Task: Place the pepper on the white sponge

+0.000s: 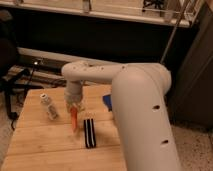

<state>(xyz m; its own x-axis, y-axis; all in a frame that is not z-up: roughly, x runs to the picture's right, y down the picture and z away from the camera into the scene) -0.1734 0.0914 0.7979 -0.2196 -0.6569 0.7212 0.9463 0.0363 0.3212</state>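
Observation:
The orange pepper (pixel 74 120) hangs point-down from my gripper (pixel 75 106), just above the wooden table (pixel 40 142). The gripper is at the end of the white arm (pixel 130 95) and is shut on the pepper's top end. The black-and-white striped strip (pixel 89 132) lies on the table just right of the pepper. I see no white sponge; the arm may hide it.
A small pale bottle (pixel 49 106) stands on the table left of the gripper. A blue object (pixel 106 101) shows at the table's back right, partly behind the arm. A dark chair (pixel 7 65) is at the left, and the table's front edge is near.

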